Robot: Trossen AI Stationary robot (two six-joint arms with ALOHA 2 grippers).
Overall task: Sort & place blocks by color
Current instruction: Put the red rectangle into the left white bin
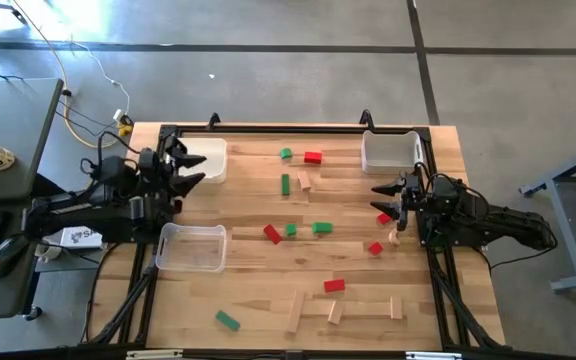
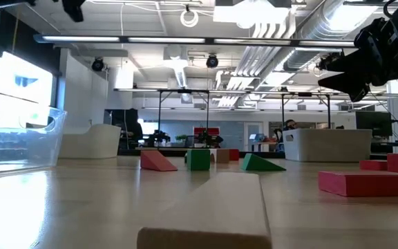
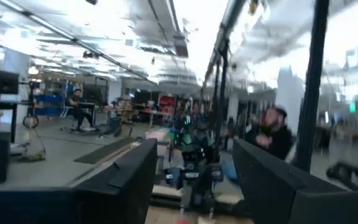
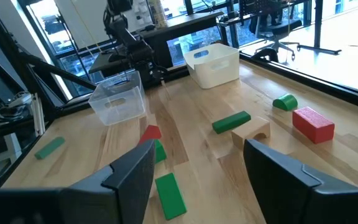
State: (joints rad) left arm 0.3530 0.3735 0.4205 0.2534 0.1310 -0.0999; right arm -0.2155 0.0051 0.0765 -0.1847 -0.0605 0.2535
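Landmark: the clear bin [image 1: 191, 247], resting on the tabletop [image 1: 258, 270] toward its left side.
Left gripper [image 1: 190, 168]: raised off the wood, above and behind the clear bin, close to the left white bin [image 1: 208, 158]; jaws open, holding nothing.
Left white bin: at the back edge, directly behind the clear bin.
Green block, front [image 1: 227, 320]: lies alone near the front edge, just right of the clear bin and nearer the camera side.
Red block, centre [image 1: 272, 233]: right of the clear bin, with a green cube [image 1: 291, 230] just beside it and a green bar [image 1: 321, 227] a little farther right.
Back group: a green block [image 1: 285, 153], a red block [image 1: 313, 157], an upright green bar [image 1: 285, 184] and a plain wood piece [image 1: 305, 181], all right of the clear bin and farther back.
Front plain blocks: three light wood bars [image 1: 295, 312], [image 1: 335, 313], [image 1: 396, 308], well right of the clear bin near the front, with a red bar [image 1: 334, 286] just behind them.
Right gripper [image 1: 382, 197]: far right of the clear bin, hovering above the wood in front of the right white bin [image 1: 388, 151]; jaws open, empty.
Blocks under the right gripper: a red piece [image 1: 384, 217], a plain piece [image 1: 394, 237] and a red cube [image 1: 375, 248], near its fingertips but not touched.
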